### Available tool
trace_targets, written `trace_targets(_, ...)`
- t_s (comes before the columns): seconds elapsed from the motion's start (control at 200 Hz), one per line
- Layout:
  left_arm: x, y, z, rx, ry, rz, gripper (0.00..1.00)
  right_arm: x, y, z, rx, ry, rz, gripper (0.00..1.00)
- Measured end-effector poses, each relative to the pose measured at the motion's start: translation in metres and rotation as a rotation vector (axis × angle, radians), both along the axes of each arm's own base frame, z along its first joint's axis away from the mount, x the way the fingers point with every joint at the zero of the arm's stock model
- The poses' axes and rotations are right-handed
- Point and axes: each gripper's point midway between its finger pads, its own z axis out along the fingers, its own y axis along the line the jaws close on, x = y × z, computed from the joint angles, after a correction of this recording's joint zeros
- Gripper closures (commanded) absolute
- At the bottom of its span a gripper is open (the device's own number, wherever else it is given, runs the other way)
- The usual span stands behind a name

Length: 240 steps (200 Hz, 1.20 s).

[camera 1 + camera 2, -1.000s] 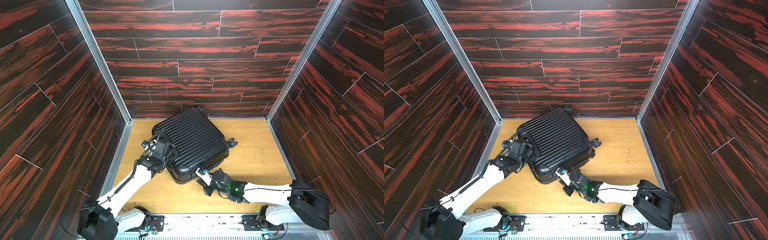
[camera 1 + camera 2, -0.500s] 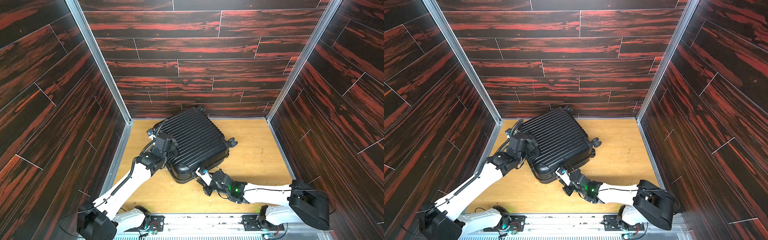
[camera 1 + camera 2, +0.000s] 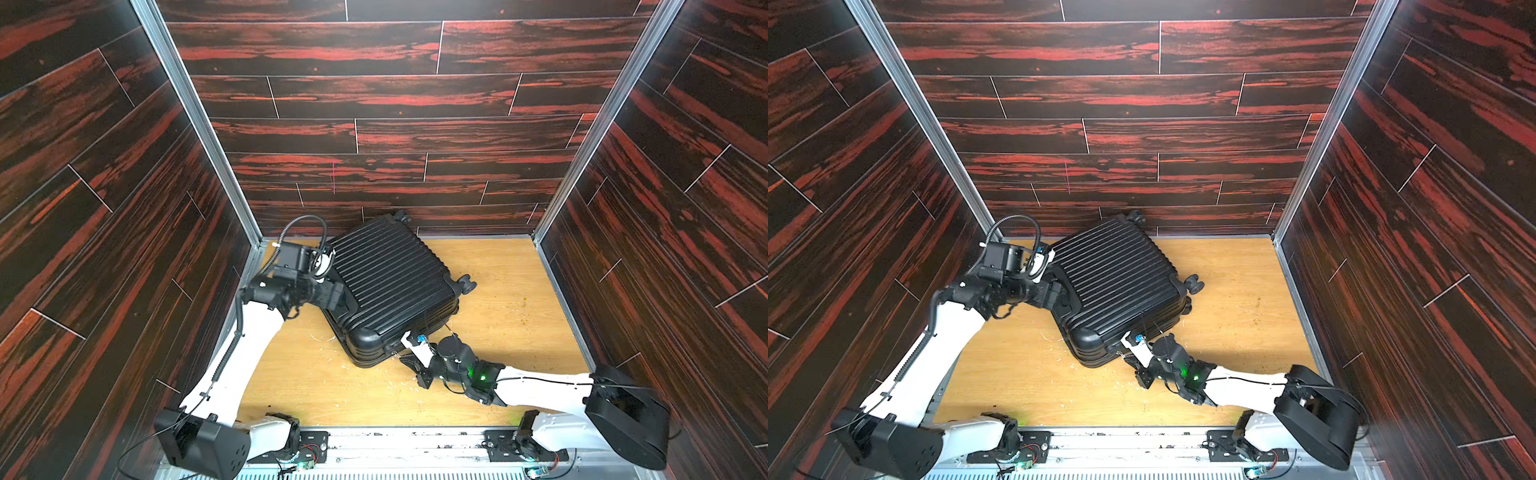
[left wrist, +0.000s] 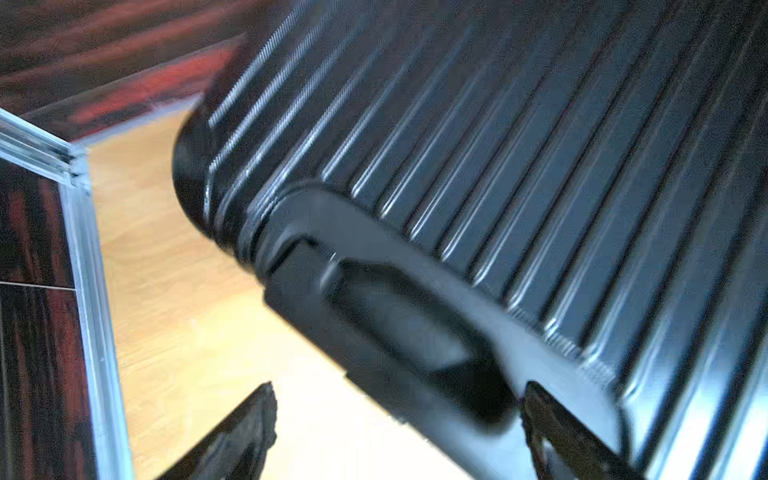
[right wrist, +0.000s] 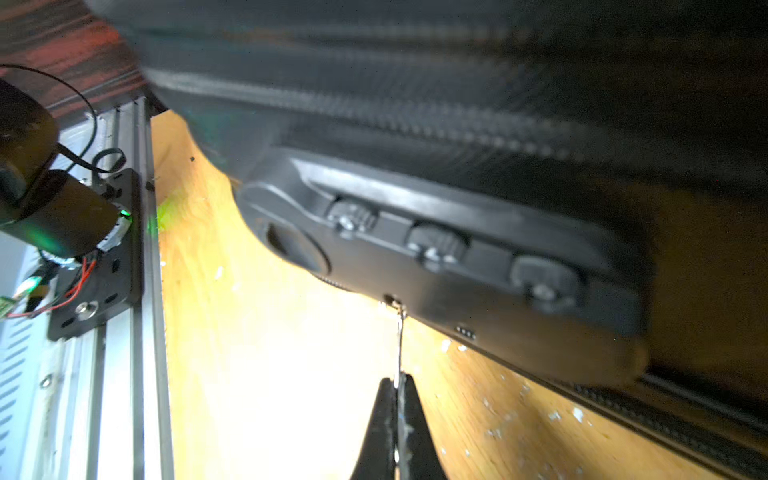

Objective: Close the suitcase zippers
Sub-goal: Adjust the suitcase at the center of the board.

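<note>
Right wrist view: right fingers clenched on suitcase zipper pull; left fingers released near handle. Step, likely: zipping; next, steady drag along track.

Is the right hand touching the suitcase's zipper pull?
Touching. The right wrist view shows the right hand pinched shut on the thin metal zipper pull, which runs straight out from the suitcase.

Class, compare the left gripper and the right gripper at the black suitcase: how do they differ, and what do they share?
The left gripper stands wide open; the right gripper is shut. The left gripper holds nothing, facing a handle on the suitcase; the right gripper pinches a zipper pull by the combination lock. Both are at the suitcase's edge.
</note>
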Motion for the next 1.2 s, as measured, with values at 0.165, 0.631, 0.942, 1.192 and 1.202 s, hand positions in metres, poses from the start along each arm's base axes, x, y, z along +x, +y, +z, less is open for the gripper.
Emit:
trace_targets(0.165,-0.009,-0.008,-0.009,0.066,0.078,-0.19,0.07,0.005,-0.021,0.002,-0.001,0.012,-0.023,1.0)
trace_targets(0.631,-0.045,-0.044,-0.011,0.114,-0.104,-0.733,0.08,0.032,-0.079,0.004,-0.033,0.048,-0.171,1.0)
trace_targets(0.942,-0.011,-0.072,-0.021,0.2,-0.149,-0.91,0.12,0.032,-0.08,0.004,-0.028,0.056,-0.169,1.0)
trace_targets(1.192,0.003,-0.083,-0.044,0.242,-0.085,-0.997,0.17,0.032,-0.08,0.004,-0.025,0.06,-0.169,1.0)
trace_targets(1.202,0.003,-0.083,-0.045,0.242,-0.08,-1.0,0.17,0.032,-0.08,0.004,-0.025,0.06,-0.169,1.0)
